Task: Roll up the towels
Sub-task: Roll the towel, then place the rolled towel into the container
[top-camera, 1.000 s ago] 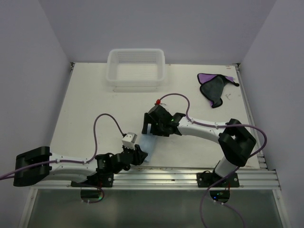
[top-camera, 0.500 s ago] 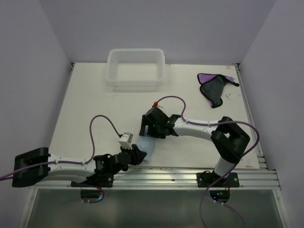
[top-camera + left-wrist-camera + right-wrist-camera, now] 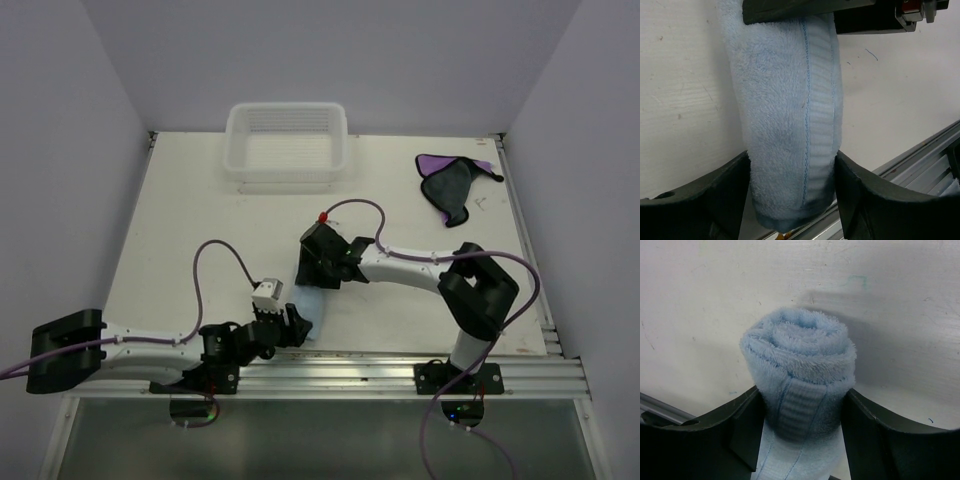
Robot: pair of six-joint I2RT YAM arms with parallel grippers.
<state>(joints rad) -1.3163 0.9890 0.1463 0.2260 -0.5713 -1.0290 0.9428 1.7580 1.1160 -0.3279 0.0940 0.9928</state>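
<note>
From above, the light blue towel lies as a narrow roll on the table, near the front edge and between the two arms. The left gripper is opening around its near end and the right gripper holds its far end. The purple towel lies unrolled at the far right corner, with its dark side mostly up and a purple edge showing. It is well apart from both arms. The white basket stands at the far edge of the table, left of the purple towel.

In the left wrist view, the light blue towel is a long roll running away from the camera, with a stitched band along its length. The two dark fingers of the left gripper are beside the roll, one on each side – the claw is opening around the towel. At the top of this view the right gripper sits on the other end of the roll. The metal rail of the table edge passes at the lower right.

In the right wrist view, the end of the roll faces the camera and its spiral layers are clear to see. The right gripper's fingers touch both sides of the roll – clamped on it.
</note>
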